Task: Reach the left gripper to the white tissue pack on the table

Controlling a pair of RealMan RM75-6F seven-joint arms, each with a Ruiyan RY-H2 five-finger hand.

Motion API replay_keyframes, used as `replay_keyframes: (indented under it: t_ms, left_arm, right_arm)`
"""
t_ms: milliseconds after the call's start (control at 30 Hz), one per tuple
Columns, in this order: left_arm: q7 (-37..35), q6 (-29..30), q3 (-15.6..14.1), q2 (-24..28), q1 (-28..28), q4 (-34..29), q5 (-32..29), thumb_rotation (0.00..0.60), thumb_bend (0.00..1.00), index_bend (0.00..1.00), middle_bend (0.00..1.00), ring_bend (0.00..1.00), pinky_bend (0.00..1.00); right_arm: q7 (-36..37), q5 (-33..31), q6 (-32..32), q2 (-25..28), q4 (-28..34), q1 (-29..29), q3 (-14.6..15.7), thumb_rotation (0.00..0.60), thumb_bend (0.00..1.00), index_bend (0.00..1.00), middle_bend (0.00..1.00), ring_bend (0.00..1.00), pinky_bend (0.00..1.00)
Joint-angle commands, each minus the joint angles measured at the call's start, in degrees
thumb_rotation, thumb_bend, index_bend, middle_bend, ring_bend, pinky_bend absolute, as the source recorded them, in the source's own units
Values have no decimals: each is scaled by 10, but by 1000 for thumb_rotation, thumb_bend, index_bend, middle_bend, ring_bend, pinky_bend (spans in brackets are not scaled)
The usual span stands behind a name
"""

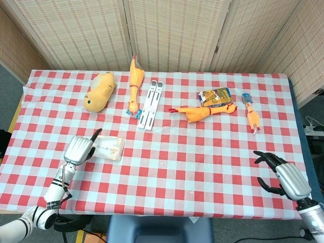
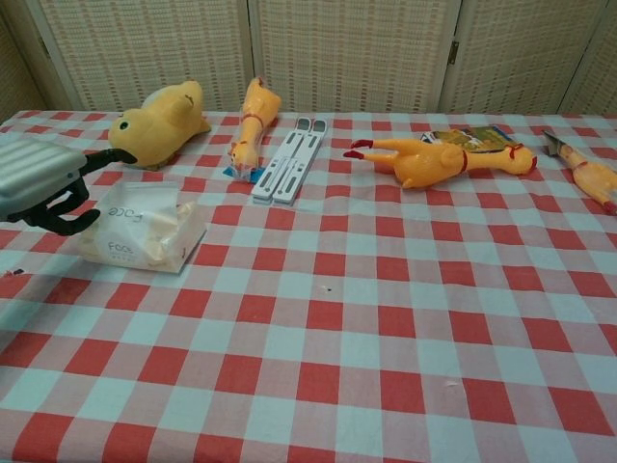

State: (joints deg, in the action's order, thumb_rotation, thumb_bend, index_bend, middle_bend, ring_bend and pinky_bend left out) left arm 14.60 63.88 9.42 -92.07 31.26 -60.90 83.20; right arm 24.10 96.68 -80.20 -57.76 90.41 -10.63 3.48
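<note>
tissue pack: white soft pack, lying flat on worktop, near-left part of the checked cloth; in chest view it sags, loose top, printed side up.
left hand: just beside pack's left end, above/at its edge; fingers apart, partly curled, nothing held. One finger points out over the pack twd the far side. Contact w/ pack: can't tell from either view.
risk 1: pack is light + soft → a sideways nudge prob. slides it right on the cloth instead of letting the hand settle on it.
risk 2: coming down too hard = crushed pack, or cloth bunching under it.
risk 3: overshoot fwd → extended finger heads twd yellow plush duck, behind the pack, apart from it.
rubber chicken + white folding stand: farther back-right, well apart; low risk.
right hand: far side of worktop near front edge, fingers spread, empty; not involved.
rest: second rubber chicken, small colourful packet, small chicken toy — all well clear.
</note>
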Motion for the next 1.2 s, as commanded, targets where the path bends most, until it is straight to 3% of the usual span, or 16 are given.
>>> replay_keyframes:
  t_ms: [33,233,333,800,967,1033,1200]
  left_arm:
    - [8,-9,1,-10,9,11,-8,600,482,125,878,931,933]
    - [15,6,3,-28,12,31,-16,600,531,457,890,932,933]
    - [16,24,5,-35,12,38,-15,600,573,578,898,933,933]
    - [21,75,10,-18,9,17,-9,600,602,597,907,934,933]
    - [114,191,26,-4,-8,18,20,600,607,605,912,934,932]
    - [121,220,27,12,-21,4,24,600,605,619,923,934,930]
    - [116,225,27,81,-63,-73,-9,600,606,627,929,934,930]
  right_arm:
    - [3,1,-3,2,0,1,0,600,312,142,320,158,316]
    - [5,-2,-9,2,0,3,-2,600,312,142,320,158,316]
    - [4,-2,-7,2,0,3,-2,600,312,142,320,158,316]
    - [0,-4,5,6,5,-1,1,600,312,142,320,158,316]
    - [1,-5,12,9,7,-4,3,600,312,142,320,158,315]
    - [2,-3,17,11,8,-5,5,600,312,142,320,158,316]
    - [3,1,29,15,10,-11,10,600,312,143,320,158,316]
